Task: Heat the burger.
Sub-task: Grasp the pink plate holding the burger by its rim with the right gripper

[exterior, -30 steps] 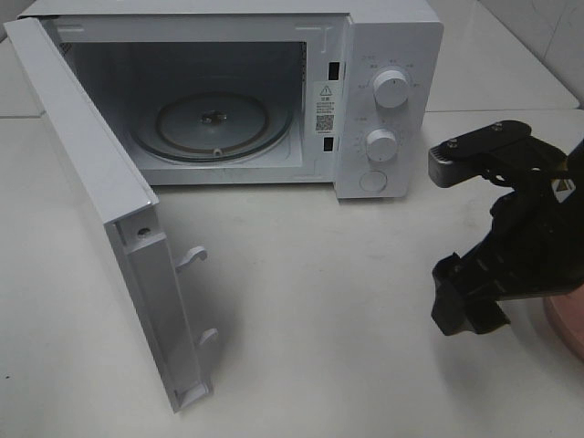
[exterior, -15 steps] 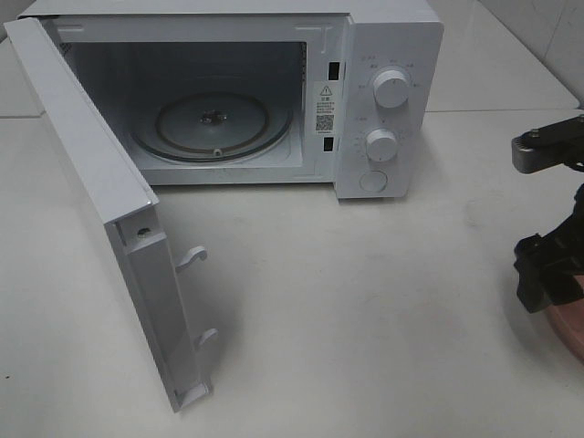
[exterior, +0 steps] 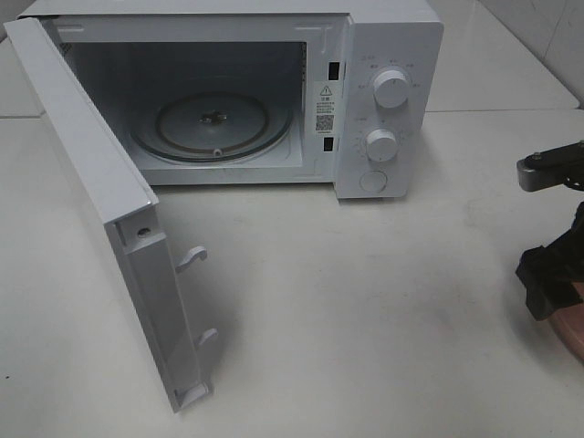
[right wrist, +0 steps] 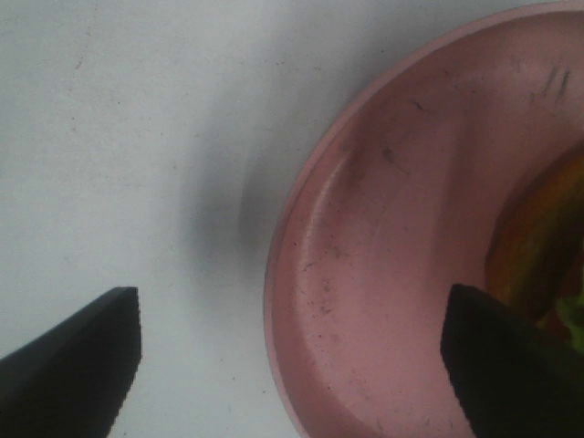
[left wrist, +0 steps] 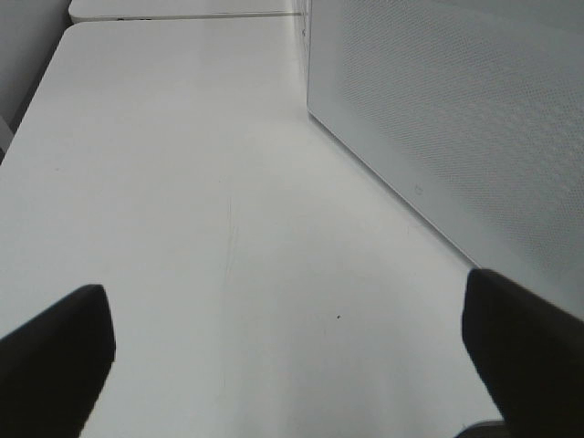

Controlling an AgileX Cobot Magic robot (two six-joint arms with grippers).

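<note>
Only a sliver of the burger (right wrist: 537,245) shows in the right wrist view, orange-brown with a bit of green, sitting on a round pink plate (right wrist: 383,265). My right gripper (right wrist: 287,315) is open and hangs over the plate's rim, one finger above the plate and the other above the table. In the high view that gripper (exterior: 549,278) is at the far right edge above the plate (exterior: 571,328), and the burger itself is out of frame. My left gripper (left wrist: 285,306) is open over bare table, holding nothing.
The white microwave (exterior: 388,91) stands at the back with its door (exterior: 100,182) swung wide open to the left and its glass turntable (exterior: 214,123) bare. The door's perforated panel (left wrist: 456,119) is beside my left gripper. White table (exterior: 365,310) lies in front.
My right arm has swung right and lowered toward the pink plate at the table's right edge. The microwave and its door have not moved.
</note>
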